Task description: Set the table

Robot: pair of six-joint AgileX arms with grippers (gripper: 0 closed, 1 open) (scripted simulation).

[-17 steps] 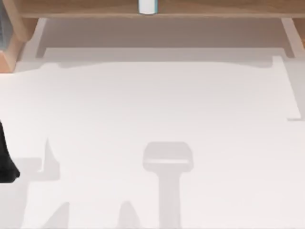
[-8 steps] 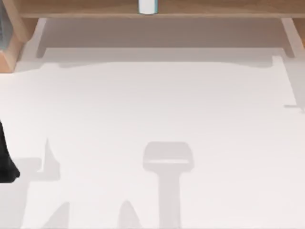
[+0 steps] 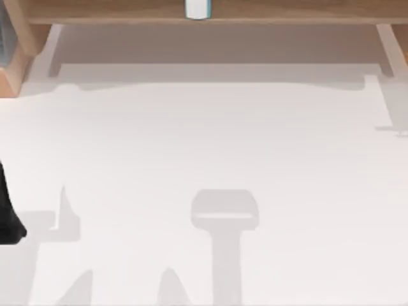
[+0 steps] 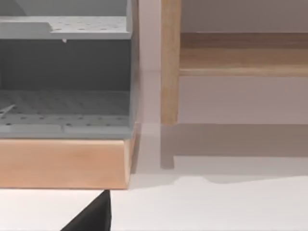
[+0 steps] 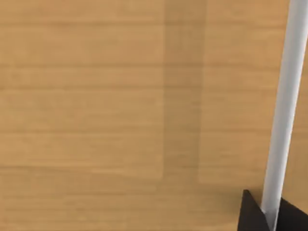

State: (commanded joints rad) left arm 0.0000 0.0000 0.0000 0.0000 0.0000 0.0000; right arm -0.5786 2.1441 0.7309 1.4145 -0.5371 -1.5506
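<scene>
The white table (image 3: 204, 140) spreads across the top view with only shadows on it. A dark part of my left arm (image 3: 7, 213) stands at the table's left edge, and a dark tip of my left gripper (image 4: 91, 217) hangs over the white top near the rack's base. In the right wrist view my right gripper (image 5: 270, 217) is shut on a thin white edge-on thing (image 5: 284, 106), seen against a wooden surface (image 5: 96, 115).
A wooden shelf (image 3: 287, 13) runs along the far side, with a white and blue item (image 3: 197, 8) on it. A grey perforated rack (image 4: 62, 77) on a wooden base (image 4: 62, 163) stands at the far left, beside a wooden post (image 4: 170, 62).
A thin shadow at the table's right edge has crept toward the far side. The left arm has stayed still.
</scene>
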